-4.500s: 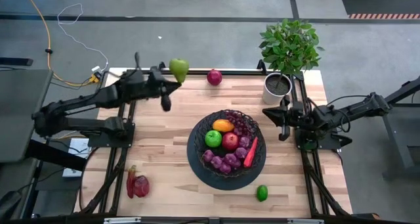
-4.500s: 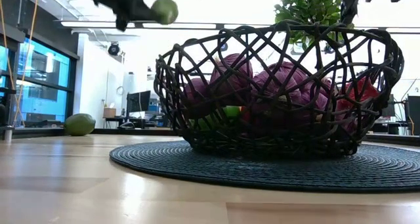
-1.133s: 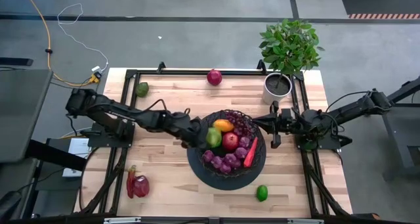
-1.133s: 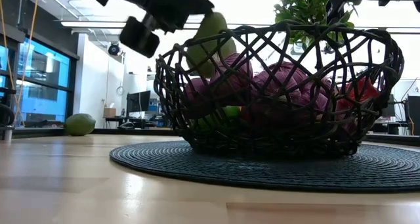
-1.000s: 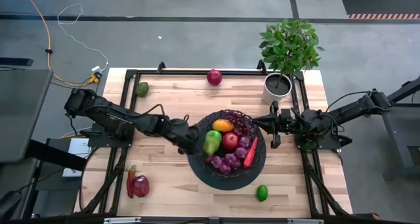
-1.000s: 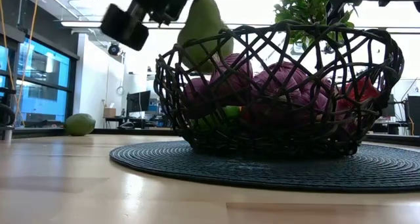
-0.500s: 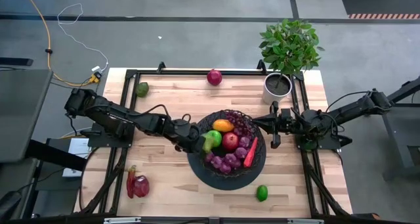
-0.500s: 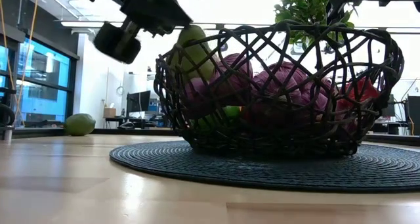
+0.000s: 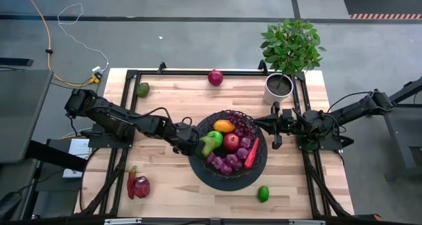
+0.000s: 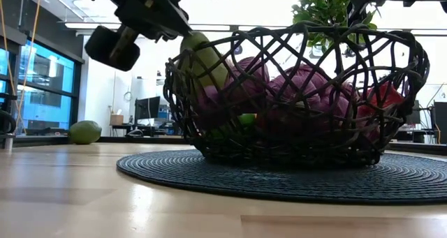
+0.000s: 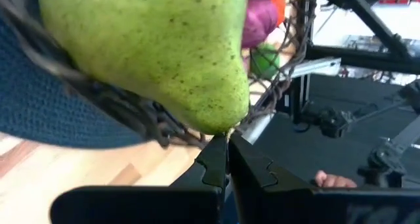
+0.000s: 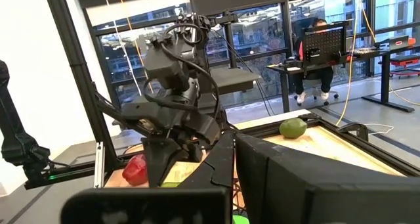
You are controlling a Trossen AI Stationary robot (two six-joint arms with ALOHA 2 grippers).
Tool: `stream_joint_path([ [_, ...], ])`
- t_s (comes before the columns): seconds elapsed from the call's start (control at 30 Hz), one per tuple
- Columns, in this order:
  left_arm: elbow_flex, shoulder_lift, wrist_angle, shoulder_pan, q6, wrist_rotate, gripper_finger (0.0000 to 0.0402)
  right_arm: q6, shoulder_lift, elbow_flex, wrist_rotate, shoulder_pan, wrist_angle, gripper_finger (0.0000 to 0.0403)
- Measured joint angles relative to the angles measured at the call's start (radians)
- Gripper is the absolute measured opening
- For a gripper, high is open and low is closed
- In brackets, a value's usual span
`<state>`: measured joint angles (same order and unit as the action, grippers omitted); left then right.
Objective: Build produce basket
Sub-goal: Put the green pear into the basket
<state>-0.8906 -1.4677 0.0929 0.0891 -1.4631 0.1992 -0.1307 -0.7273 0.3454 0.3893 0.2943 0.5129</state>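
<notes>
The basket [image 9: 258, 138], a black woven wire bowl on a round dark mat, holds an orange-yellow fruit, a green and a red apple, purple grapes and a red pepper. My left gripper [image 9: 196, 140] reaches over the basket's left rim and is shut on a green pear [image 9: 210, 143]. In the low view the pear [image 10: 201, 56] lies tilted just inside the basket's [image 10: 293, 30] left wall. My right gripper [image 9: 273, 128] waits shut, right of the basket, touching nothing. My left gripper [image 11: 226, 152] pinches the pear's narrow stem end [image 11: 226, 124] between its fingertips [image 11: 213, 159]. It comes slanting down from the table's left, over the rim. The pear's broad body [image 11: 144, 46] points into the basket and lies against the wire wall [image 11: 131, 115].
An avocado [image 9: 142, 89] and a red onion [image 9: 215, 77] lie near the far edge. A potted plant [image 9: 278, 86] stands far right. A lime [image 9: 263, 193] lies near the basket's front. Red produce [image 9: 137, 185] lies near the front left. A person sits in the room behind.
My left gripper has moved down and toward the table's front, still shut on the pear. The pear hung above the basket's left rim a second ago. It has since sunk inside the rim and tipped over against the left wall.
</notes>
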Motion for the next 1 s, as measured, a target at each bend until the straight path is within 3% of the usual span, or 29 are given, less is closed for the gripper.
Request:
stream_joint_path([
  [0.47,-0.003,0.000,-0.127,-0.012,-0.002,0.000,0.0002,-0.019,0.000,0.000,0.000,0.000,0.000,0.0000],
  [0.63,-0.059,-0.001,-0.113,-0.017,0.034,0.027,0.0001,-0.018,0.000,0.000,0.000,0.000,0.000,0.0000],
  [1.0,-0.206,-0.181,-0.094,-0.021,0.069,0.160,0.0000,-0.012,-0.001,-0.001,0.000,0.000,-0.017,0.0000],
])
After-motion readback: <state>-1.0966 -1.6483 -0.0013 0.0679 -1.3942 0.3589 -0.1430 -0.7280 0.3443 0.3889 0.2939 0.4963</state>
